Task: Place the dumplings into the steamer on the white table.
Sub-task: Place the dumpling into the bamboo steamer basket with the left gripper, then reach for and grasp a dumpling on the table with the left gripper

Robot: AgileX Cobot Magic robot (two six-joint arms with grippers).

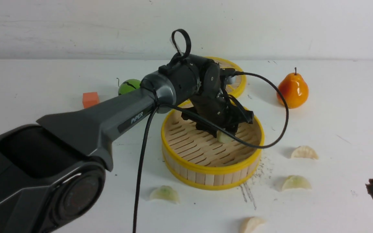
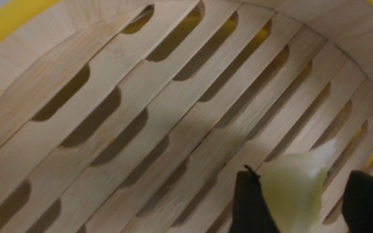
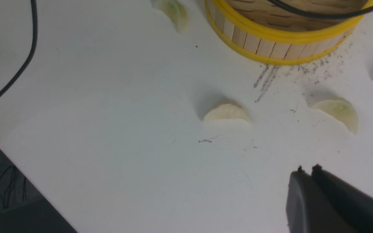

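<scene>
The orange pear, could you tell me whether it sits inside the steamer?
No, the orange pear stands upright on the white table, apart from the steamer.

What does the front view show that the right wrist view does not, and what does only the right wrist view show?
Only the front view shows the left gripper, jaws open, low inside the steamer over one dumpling, plus the lid, the pear, a green fruit and an orange cube behind.
Only the right wrist view shows the right gripper with both tips pressed together, empty; the front view catches a dark piece of it.
Both show the steamer's wall, four loose dumplings on the white table, and the scratch marks beside the steamer.
</scene>
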